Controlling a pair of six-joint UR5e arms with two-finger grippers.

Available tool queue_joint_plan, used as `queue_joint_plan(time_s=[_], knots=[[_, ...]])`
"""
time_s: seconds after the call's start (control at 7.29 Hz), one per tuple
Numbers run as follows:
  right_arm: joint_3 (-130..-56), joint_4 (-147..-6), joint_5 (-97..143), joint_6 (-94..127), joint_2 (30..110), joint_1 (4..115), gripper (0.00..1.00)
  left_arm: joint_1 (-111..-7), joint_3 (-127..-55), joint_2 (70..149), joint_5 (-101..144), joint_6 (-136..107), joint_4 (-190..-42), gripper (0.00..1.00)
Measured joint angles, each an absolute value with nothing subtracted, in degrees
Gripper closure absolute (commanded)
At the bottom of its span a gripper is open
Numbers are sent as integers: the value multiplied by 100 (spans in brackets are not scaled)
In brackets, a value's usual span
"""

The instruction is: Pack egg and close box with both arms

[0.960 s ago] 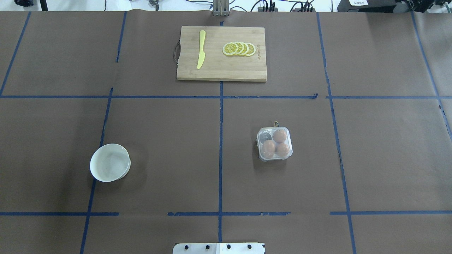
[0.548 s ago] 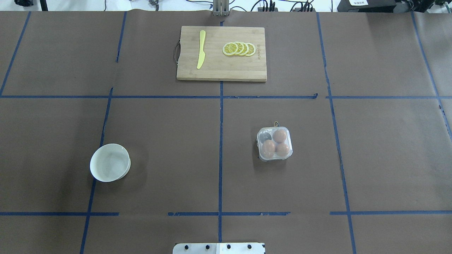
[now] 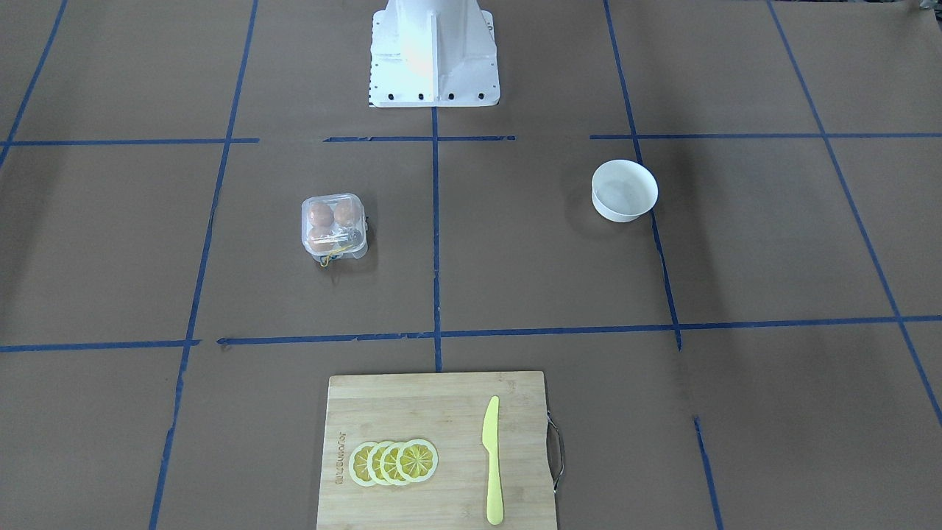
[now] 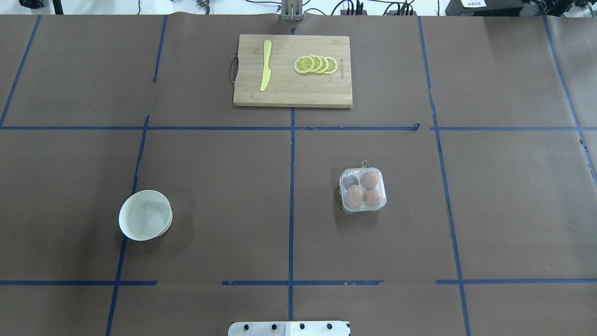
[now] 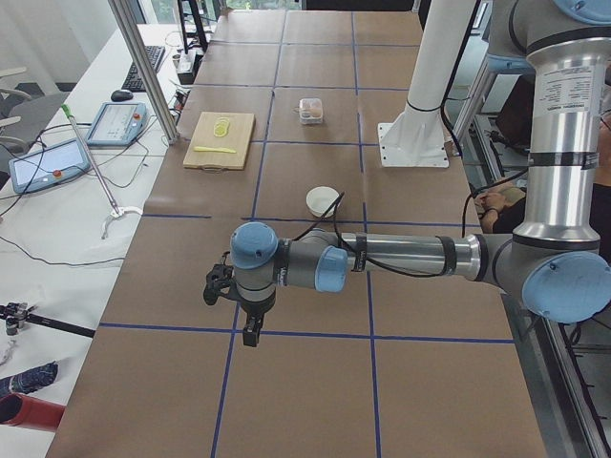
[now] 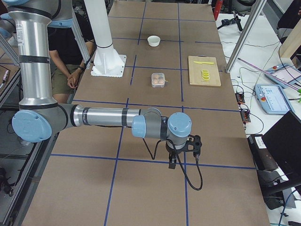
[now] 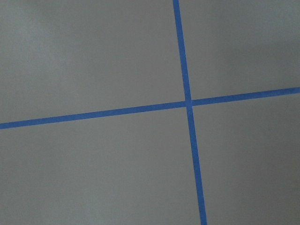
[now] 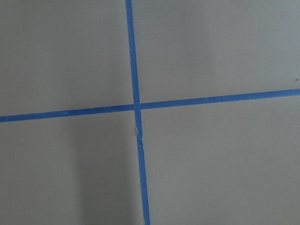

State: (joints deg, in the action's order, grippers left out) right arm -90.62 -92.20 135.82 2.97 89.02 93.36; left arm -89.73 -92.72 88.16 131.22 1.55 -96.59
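The clear plastic box [image 4: 363, 209] sits on the brown table right of centre, with its lid down. It holds three orange-brown eggs: one at the back right [image 4: 369, 179], one at the front left [image 4: 354, 196], one at the front right [image 4: 373, 198]. The back-left cell looks dark and empty. A bit of yellow string [image 4: 364, 164] shows behind it. The box also shows in the front-facing view [image 3: 359, 246]. My left gripper [image 5: 250, 332] and right gripper [image 6: 172, 162] hang far off at the table's two ends; I cannot tell if they are open or shut.
A white round bowl [image 4: 145, 214] stands at the left. A wooden cutting board [image 4: 280, 95] at the far middle carries a yellow knife [image 4: 266, 65] and lemon slices [image 4: 315, 64]. The white pedestal base [image 3: 433, 51] is at the near edge. Both wrist views show only table and blue tape.
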Motion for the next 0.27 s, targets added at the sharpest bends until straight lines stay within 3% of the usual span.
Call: queue_joint_plan(time_s=[0.27], knots=[[-9068,-9220,13581,279,8903,9335,0,-8971,-9266,8815,13122,157,-9659,0]])
